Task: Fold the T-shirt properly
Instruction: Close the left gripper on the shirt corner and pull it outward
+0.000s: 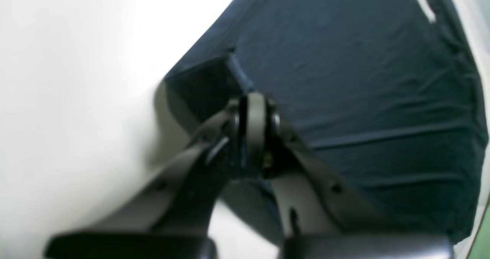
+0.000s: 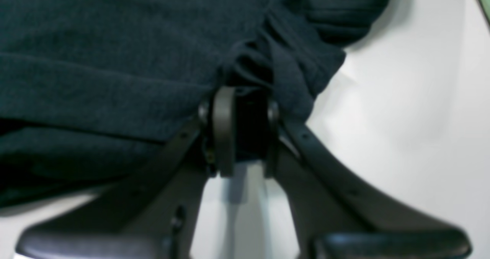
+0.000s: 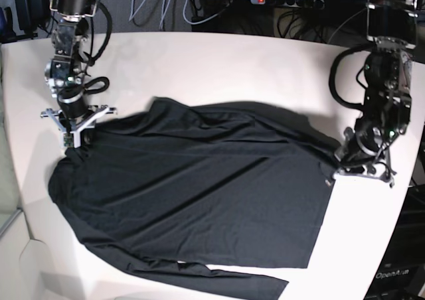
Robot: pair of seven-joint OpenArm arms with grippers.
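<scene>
The dark T-shirt (image 3: 199,194) lies spread flat across the white table (image 3: 219,68), with one long sleeve (image 3: 219,280) along the front edge. My right gripper (image 3: 72,141) is at the shirt's left upper corner. In the right wrist view its fingers (image 2: 224,128) are closed on a bunched fold of the T-shirt (image 2: 95,59). My left gripper (image 3: 339,164) sits at the shirt's right edge. In the left wrist view the gripper (image 1: 252,109) is shut on a lifted corner of the T-shirt (image 1: 363,79).
A power strip (image 3: 285,0) and cables lie beyond the table's back edge. The table's right edge (image 3: 405,200) runs close beside the left arm. A rounded table corner (image 3: 13,180) lies left of the shirt.
</scene>
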